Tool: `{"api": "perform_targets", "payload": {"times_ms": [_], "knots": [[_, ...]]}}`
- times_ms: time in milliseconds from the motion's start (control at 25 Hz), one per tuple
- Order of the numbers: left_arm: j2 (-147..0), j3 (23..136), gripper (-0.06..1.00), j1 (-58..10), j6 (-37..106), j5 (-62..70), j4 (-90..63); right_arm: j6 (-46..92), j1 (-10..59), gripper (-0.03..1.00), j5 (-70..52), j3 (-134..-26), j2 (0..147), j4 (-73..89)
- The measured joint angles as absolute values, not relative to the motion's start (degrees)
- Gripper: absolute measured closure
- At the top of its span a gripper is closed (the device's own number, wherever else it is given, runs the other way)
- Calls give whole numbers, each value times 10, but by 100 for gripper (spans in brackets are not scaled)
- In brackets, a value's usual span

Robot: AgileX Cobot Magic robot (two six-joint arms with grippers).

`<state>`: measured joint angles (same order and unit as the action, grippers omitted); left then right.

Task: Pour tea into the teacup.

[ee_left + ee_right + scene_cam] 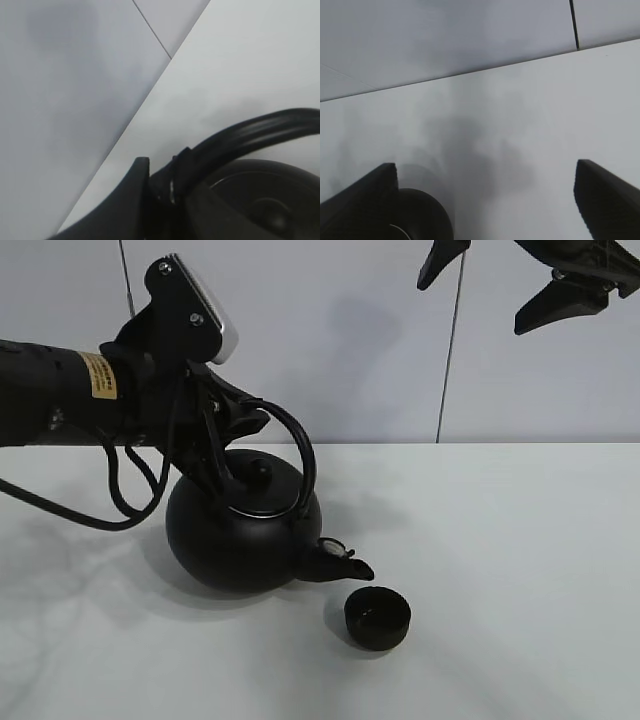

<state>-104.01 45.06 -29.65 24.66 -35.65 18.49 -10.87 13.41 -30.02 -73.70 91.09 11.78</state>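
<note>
White tabletop and a pale panelled wall make up the setting, with little else about. From the left side the left arm reaches in level, and the left gripper is clamped tight on the arched handle of the kettle; the left wrist view shows a dark finger pressed against that handle with no gap. The kettle leans toward its spout, the lid knob tipped off upright, though whether the round body rests on the table or hangs just clear of it I cannot tell. The spout's tip sits low and just beside the teacup, which stands upright on the table to the right of the kettle and a little nearer the camera, apart from it. No stream of tea shows, and the cup's inside is too dark to judge for liquid. By my reading the pour itself is the step in hand, at or near its start. The next move seems to call for bringing the spout's tip squarely over the cup's mouth and tipping further, slowly, since the cup is small and the kettle heavy. Far to the right and high above the table, the right gripper hangs with its jaws spread wide, holding nothing and touching nothing.
</note>
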Motion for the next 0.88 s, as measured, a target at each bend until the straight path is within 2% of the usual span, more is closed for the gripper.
{"api": "perform_targets", "payload": {"times_ms": [880], "knots": [[-1040,451,84,-300,253,-357,186,-109,134,31,-300,-737,911,118]]}}
